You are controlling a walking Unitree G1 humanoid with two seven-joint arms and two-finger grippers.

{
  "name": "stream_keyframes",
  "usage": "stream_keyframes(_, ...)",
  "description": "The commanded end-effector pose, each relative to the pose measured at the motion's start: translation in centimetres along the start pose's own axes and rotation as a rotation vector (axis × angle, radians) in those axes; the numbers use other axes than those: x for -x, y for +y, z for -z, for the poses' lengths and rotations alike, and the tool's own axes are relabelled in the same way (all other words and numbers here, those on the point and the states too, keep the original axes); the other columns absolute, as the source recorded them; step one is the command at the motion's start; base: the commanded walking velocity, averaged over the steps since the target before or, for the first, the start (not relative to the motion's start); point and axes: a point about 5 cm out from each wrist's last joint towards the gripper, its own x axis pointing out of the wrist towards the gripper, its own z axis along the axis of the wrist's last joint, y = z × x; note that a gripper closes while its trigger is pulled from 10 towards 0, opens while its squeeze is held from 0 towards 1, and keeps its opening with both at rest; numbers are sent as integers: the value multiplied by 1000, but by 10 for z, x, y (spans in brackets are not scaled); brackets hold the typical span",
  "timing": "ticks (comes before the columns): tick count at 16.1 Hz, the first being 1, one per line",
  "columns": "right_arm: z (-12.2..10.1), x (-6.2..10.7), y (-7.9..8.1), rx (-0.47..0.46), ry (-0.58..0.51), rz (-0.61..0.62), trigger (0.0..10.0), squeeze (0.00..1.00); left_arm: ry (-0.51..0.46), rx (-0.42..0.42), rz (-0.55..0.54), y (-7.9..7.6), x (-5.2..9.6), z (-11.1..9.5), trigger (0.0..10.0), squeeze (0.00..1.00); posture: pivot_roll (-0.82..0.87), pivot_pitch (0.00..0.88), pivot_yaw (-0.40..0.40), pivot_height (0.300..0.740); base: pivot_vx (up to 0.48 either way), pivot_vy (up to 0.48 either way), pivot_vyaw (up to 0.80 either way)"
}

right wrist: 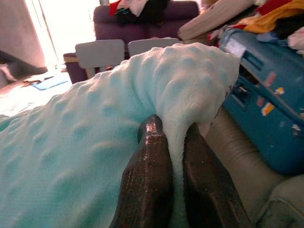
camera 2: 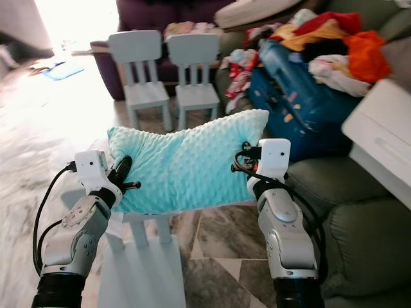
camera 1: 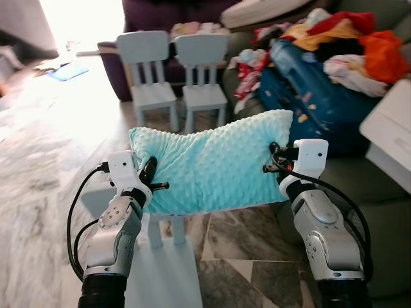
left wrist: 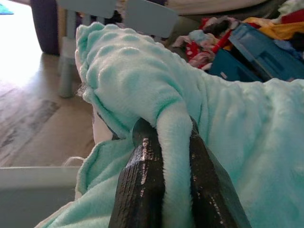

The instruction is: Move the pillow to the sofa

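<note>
A mint-green dotted pillow (camera 1: 212, 163) hangs in the air between my two arms, above a small pale-blue chair (camera 1: 164, 256). My left gripper (camera 1: 149, 172) is shut on the pillow's left edge, a fold of fabric pinched between its black fingers (left wrist: 142, 185). At the pillow's right edge my right gripper (camera 1: 275, 157) is shut on another fold, seen squeezed between its fingers (right wrist: 149, 180). The grey-green sofa (camera 1: 379, 212) lies to the right, its near seat cushion bare just beside the pillow.
A blue suitcase (camera 1: 314, 90) and a heap of clothes (camera 1: 347, 38) cover the sofa's far part. A white box (camera 1: 392, 131) sits on the right. Two pale-blue children's chairs (camera 1: 176, 77) stand ahead before a dark purple sofa (camera 1: 173, 16). Marble floor spreads to the left.
</note>
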Motion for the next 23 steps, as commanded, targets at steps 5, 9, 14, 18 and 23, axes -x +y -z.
stream_keyframes(5, -11, -1, 2, 11, -40, -16, 10000, 0, -21, 12, 9, -3, -1, -6, 10000, 0, -207, 0, -4, 740, 0, 0, -480)
stream_keyframes(9, -10, -1, 1, 2, -23, -12, 10000, 0, -16, 19, 8, -3, -1, -5, 10000, 0, -210, 0, -4, 740, 0, 0, -400)
stream_keyframes(14, -10, -1, 1, 2, -20, -11, 10000, 0, -13, 26, 12, -4, -1, -5, 10000, 0, -212, 0, -5, 740, 0, 0, -800)
stream_keyframes(18, -9, -1, 2, 2, -14, -11, 10000, 0, -11, 29, 16, -4, -2, -5, 10000, 0, -212, 0, -2, 740, 0, 0, -800)
stream_keyframes(23, -8, -2, 2, 0, -7, -10, 10000, 0, -10, 26, 17, -3, -2, -6, 10000, 0, -211, 0, 1, 740, 0, 0, -480)
